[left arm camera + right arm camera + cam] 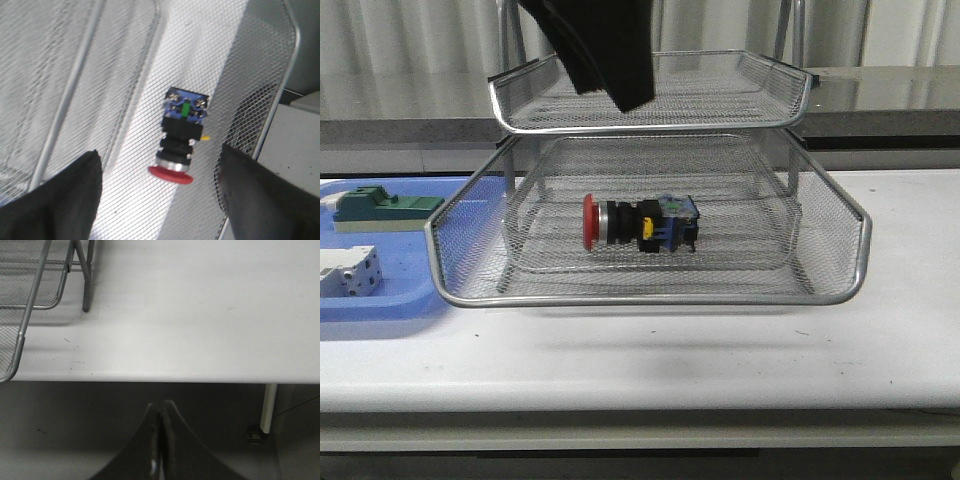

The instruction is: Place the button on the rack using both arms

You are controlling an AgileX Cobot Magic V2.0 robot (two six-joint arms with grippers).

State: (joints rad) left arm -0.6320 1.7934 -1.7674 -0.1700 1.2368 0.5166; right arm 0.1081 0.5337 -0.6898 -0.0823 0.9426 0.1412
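- Currently the button [638,222] lies on its side on the mesh floor of the rack [650,298] in its lower visible tray; red head toward the robot's left, blue body toward the right; roughly centred, clear mesh on all sides between it and the tray walls
- left gripper [159,200] hangs above that tray, fingers spread wide, nothing between them; in the left wrist view the button sits in the gap between the two fingers [60,200], not touching either
- front view: left arm [600,45] comes in from the top, in front of the upper tray; open space between it and the button below
- right gripper [161,440] is pressed together, empty; it sits off the white table [200,315], beyond its front edge, with the rack's corner and one leg off to one side, well apart
- flat blue tray [380,300] just beside the rack on the robot's left, its edge tucked behind the rack's rim; green block [385,207] and white-grey block [350,272] in it
- bare table to the rack's right and along the front edge
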